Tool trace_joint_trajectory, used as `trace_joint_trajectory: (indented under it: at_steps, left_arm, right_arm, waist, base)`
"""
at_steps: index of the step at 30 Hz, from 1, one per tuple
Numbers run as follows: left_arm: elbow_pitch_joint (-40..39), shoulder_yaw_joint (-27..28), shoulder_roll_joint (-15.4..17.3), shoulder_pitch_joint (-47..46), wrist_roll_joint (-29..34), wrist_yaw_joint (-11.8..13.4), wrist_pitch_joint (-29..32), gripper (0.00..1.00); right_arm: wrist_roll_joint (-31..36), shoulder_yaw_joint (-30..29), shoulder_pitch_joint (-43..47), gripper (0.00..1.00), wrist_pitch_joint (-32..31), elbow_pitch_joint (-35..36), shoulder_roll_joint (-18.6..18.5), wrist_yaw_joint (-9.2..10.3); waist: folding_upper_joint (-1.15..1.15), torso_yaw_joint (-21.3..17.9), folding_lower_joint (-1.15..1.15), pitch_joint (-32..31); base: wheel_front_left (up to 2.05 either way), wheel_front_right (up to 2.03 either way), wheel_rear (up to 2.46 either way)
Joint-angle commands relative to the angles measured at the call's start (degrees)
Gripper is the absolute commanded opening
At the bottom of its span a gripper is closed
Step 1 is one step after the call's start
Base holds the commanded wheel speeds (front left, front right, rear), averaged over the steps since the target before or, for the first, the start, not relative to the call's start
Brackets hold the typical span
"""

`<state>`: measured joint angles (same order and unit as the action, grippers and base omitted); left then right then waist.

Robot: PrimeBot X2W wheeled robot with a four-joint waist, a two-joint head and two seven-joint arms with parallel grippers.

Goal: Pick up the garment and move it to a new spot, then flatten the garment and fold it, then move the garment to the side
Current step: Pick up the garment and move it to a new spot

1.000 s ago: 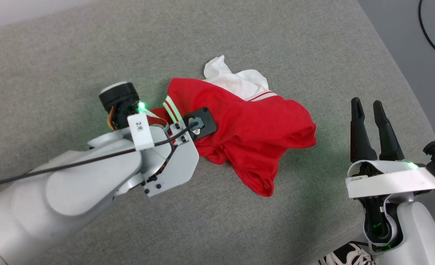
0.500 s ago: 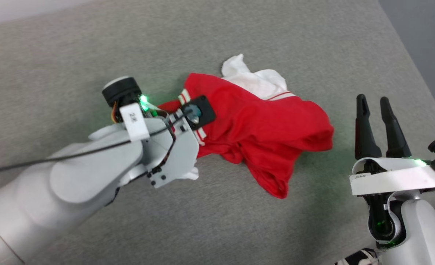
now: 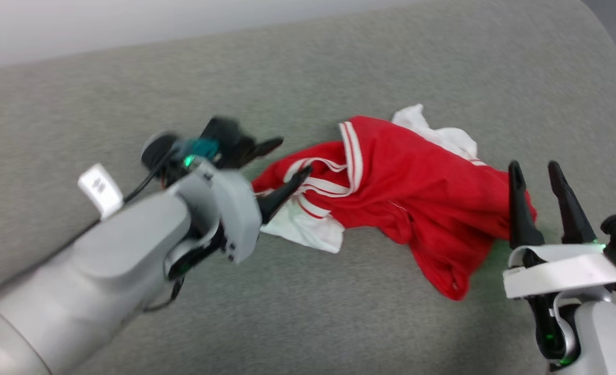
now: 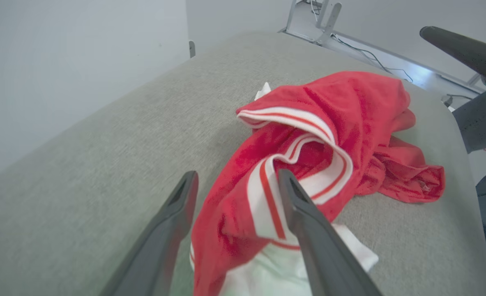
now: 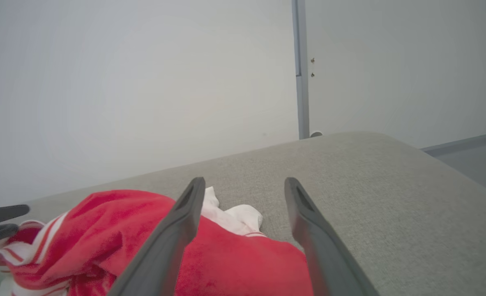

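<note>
The garment (image 3: 417, 192) lies crumpled on the grey fabric surface (image 3: 339, 312), red with white-and-red striped trim and a white sleeve poking out at its left end. Its lettering is hidden in the folds. My left gripper (image 3: 287, 161) is open at the garment's left end. In the left wrist view the striped trim of the garment (image 4: 292, 164) lies between and under the spread left gripper (image 4: 238, 176). My right gripper (image 3: 536, 172) stands open at the garment's right edge, over the garment (image 5: 103, 230) in the right wrist view, where the right gripper (image 5: 245, 183) holds nothing.
The grey surface curves down at its right edge (image 3: 615, 57), with floor beyond it. A pale wall (image 3: 130, 21) runs along the far side. Cables and a metal frame (image 4: 329, 16) stand on the floor past the far end.
The head camera has shifted, sliding the picture right. My left wrist has turned, so its spread fingers now show. The striped collar and a white sleeve are drawn out to the left.
</note>
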<state>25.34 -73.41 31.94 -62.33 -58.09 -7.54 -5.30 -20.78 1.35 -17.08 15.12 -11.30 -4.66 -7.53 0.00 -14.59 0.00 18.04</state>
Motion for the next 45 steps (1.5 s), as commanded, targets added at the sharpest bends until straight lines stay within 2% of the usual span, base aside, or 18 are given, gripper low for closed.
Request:
trace_joint_trajectory:
  at_steps: [1,6,9,17,26,39,45]
  left_arm:
    - [0.99,0.00,-0.21,1.97,-1.37,0.14,-1.93,1.00]
    - [6.80,1.62,-1.63,9.85,-6.46,0.14,-9.12,1.00]
    - [10.09,6.33,-3.20,14.10,-6.25,0.14,-9.88,1.00]
    - [8.82,30.02,-7.24,30.90,6.63,0.83,-9.83,1.00]
    - [1.32,48.08,-10.50,48.98,21.60,1.08,-9.84,1.00]
    - [-10.69,66.05,-15.90,61.69,37.04,1.40,-9.84,1.00]
    - [-15.14,70.85,-17.58,64.08,40.85,0.98,-9.84,1.00]
  right_arm:
    - [0.37,-0.27,1.18,1.00,0.04,-0.34,-0.62,0.07]
    - [1.54,-0.89,3.68,1.00,0.03,-1.36,-3.38,0.08]
    - [2.17,-1.77,5.41,1.00,0.03,-1.51,-4.76,0.08]
    - [2.30,-3.92,10.53,1.00,0.03,-1.86,-7.35,0.08]
    - [1.49,-5.23,14.73,1.00,0.03,-2.19,-8.35,0.08]
    - [1.75,-5.70,15.40,1.00,0.04,-0.90,-8.57,0.08]
    - [1.81,-6.86,15.57,1.00,0.03,1.22,-8.15,0.08]
  waist:
    - [0.00,5.45,0.00,-4.76]
    - [0.00,9.25,0.00,-6.87]
    - [0.00,11.82,0.00,-7.68]
    - [0.00,16.46,0.00,-11.27]
    - [0.00,17.82,0.00,-16.32]
    - [0.00,16.57,0.00,-18.63]
    - [0.00,16.15,0.00,-18.98]
  base:
    - [0.00,0.00,0.00]
    - [0.00,0.00,0.00]
    - [0.00,0.00,0.00]
    - [0.00,0.00,0.00]
    - [0.00,0.00,0.00]
    - [0.00,0.00,0.00]
    - [0.00,0.00,0.00]
